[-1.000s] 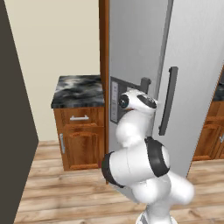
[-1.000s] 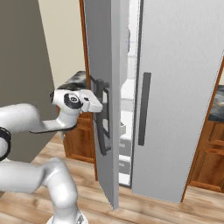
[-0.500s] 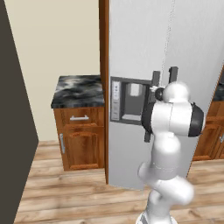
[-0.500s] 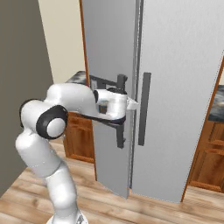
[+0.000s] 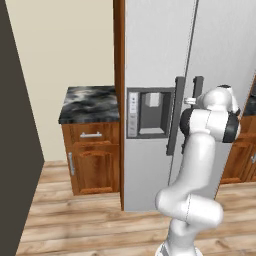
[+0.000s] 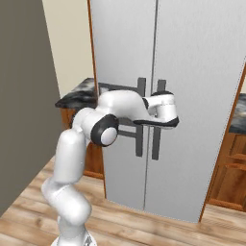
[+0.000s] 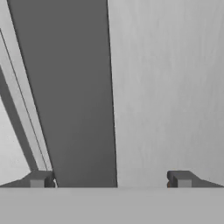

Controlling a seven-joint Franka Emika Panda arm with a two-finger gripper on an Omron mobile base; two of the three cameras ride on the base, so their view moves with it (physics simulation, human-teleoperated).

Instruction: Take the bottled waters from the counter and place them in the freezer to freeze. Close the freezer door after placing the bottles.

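The pincer [image 7: 109, 179] is wide open and holds nothing; its two dark fingertips [image 7: 38, 179] stand far apart, with a long dark handle [image 7: 70, 96] running up between them, close to the left one, though contact cannot be judged. Beyond it lies plain silver-grey door. From the base cameras, the hand sits at the pair of vertical handles where the two doors meet. The freezer door [image 5: 155, 75], the one with the recessed dispenser [image 5: 150, 112], now lies flush with its neighbour; a second ago it stood ajar, showing white shelves. That suggests the closing step is done or nearly done. To the left, the dark marbled bench [image 5: 90, 103] carries no bottles.
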